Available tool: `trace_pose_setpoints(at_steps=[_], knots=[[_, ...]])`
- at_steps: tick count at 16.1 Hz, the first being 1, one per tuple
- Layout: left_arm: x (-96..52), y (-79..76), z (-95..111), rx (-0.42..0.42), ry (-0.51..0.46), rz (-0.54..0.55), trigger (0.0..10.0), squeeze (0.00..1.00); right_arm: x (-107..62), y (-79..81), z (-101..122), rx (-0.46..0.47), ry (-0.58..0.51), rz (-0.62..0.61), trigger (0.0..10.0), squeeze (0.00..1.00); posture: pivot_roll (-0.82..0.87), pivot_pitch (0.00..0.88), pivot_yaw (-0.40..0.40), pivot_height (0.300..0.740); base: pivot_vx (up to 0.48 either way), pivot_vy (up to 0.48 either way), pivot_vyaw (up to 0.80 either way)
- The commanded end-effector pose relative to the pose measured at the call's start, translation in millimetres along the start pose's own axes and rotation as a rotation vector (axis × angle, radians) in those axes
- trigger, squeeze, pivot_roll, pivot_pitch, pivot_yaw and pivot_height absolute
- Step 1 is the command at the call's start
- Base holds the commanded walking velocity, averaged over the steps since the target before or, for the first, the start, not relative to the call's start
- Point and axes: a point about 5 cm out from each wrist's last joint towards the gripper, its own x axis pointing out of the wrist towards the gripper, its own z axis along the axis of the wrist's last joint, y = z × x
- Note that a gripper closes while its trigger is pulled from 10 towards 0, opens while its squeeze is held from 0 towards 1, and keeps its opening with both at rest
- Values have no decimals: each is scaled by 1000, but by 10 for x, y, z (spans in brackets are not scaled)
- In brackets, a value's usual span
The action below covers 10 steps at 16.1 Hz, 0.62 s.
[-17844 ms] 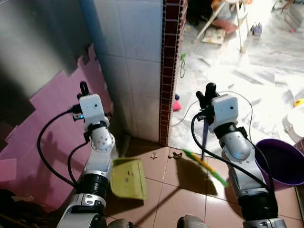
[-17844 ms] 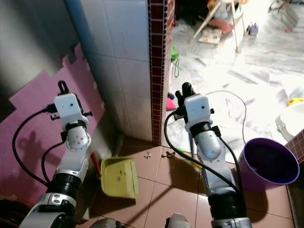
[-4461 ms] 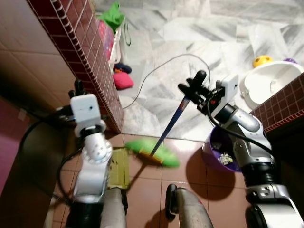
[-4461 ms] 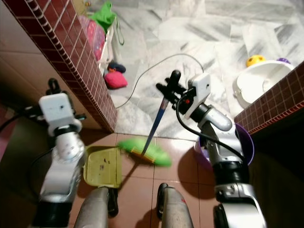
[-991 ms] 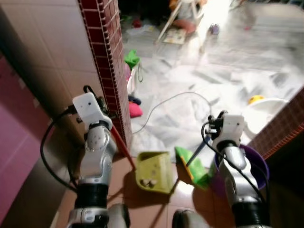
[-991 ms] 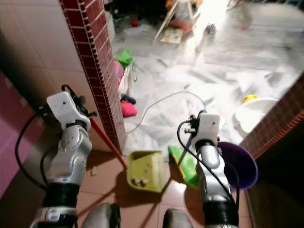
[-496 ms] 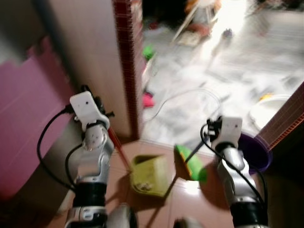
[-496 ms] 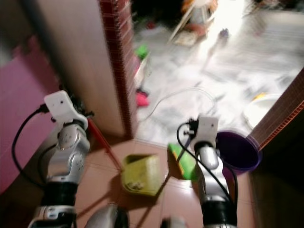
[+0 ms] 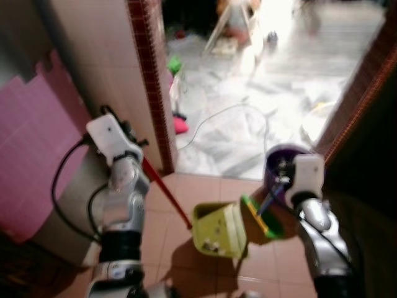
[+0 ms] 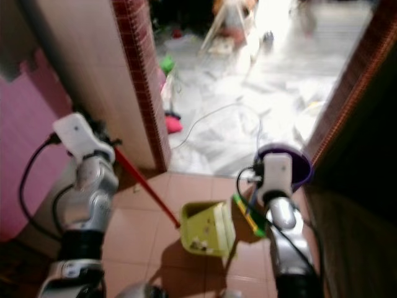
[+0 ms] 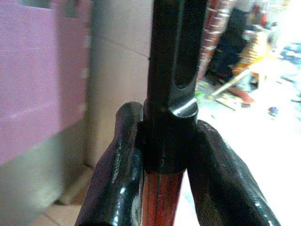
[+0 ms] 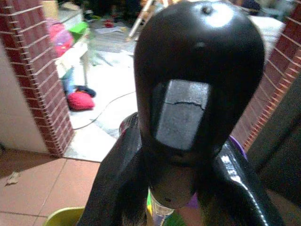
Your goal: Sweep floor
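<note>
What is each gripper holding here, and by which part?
The left gripper clamps the dustpan's red handle at its black top end. The right gripper clamps the broom near its black handle cap.

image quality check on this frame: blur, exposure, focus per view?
Left and right eye views: motion-blurred overall, marble floor beyond the doorway blown out, right side in deep shadow, yellow-green dustpan soft. Left wrist view: the red handle and the fingers close and soft, background overexposed at right. Right wrist view: the black cap with glare on top, background fairly sharp.
</note>
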Motion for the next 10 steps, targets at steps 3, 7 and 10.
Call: trace_pose_setpoints(at_steps=[3,7,10], knots=[[73,-95,194,-15,-68,-40,10000,0,45,97,131,29,-40,16,10000,0,-137,0,67,740,0,251,-167],[108,-164,245,-69,-55,-49,10000,0,58,135,162,36,-53,20,10000,0,-137,0,93,740,0,480,-800],[108,-159,295,-80,-60,-47,10000,0,46,137,143,32,-48,16,10000,0,-130,0,92,740,0,480,-800]])
